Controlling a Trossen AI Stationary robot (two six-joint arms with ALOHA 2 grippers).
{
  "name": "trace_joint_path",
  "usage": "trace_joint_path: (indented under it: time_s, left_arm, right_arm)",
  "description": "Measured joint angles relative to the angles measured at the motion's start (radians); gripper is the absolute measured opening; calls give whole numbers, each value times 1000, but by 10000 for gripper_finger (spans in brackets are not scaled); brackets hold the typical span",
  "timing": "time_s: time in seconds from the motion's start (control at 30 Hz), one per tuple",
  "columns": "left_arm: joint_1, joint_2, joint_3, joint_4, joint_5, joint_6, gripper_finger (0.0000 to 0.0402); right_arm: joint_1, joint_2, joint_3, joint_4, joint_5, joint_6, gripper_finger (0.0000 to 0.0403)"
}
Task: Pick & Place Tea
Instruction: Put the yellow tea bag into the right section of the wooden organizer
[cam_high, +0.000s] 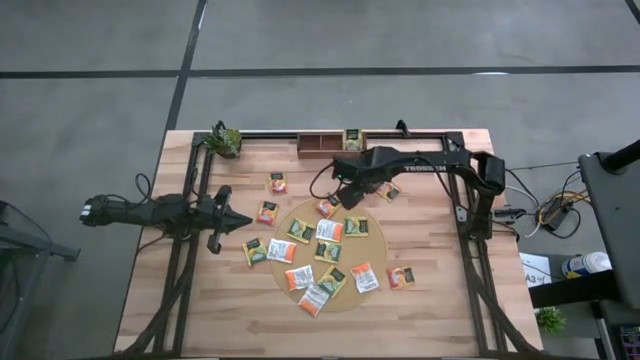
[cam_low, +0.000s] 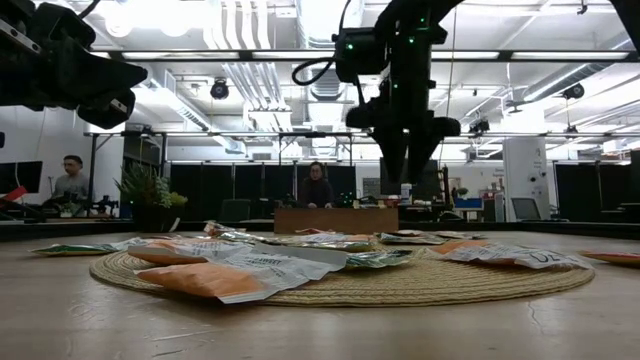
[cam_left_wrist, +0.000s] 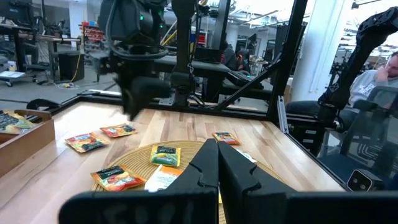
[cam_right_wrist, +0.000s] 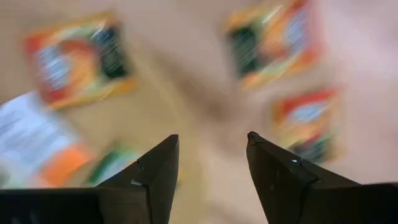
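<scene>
Hovering with fingers apart and empty, the right end effector (cam_high: 352, 196) hangs over tea sachets (cam_high: 328, 229) scattered across the mat (cam_high: 372, 243) and worktop (cam_high: 440, 290); light, thin, probably slippery, so pinch an edge.

Open workshop hall around a wooden table (cam_high: 200, 300).
Grey floor (cam_high: 90, 110) crossed by dark lines; bright ceiling strip lights (cam_low: 200, 15); a seated person (cam_low: 318, 188) beyond; a potted plant (cam_high: 226, 141) on the corner.

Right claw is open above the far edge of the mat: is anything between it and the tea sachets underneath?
Nothing visible. The right claw hangs open and empty over the round mat's far edge, with loose tea sachets directly below. The left claw waits shut, off to the mat's left side.
</scene>
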Motion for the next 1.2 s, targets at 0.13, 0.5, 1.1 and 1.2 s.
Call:
trace_joint_path:
  time_s: [0.13, 0.5, 1.1, 1.2]
  left_arm:
    - [0, 0, 0, 0, 0, 0, 0]
    - [0, 0, 0, 0, 0, 0, 0]
    - [0, 0, 0, 0, 0, 0, 0]
    - [0, 0, 0, 0, 0, 0, 0]
  right_arm:
    - [10, 0, -1, -2, -117, 105, 185]
    - [123, 0, -24, -9, -114, 317, 185]
    - [200, 0, -169, 95, -94, 634, 185]
    - [197, 0, -190, 143, -96, 634, 185]
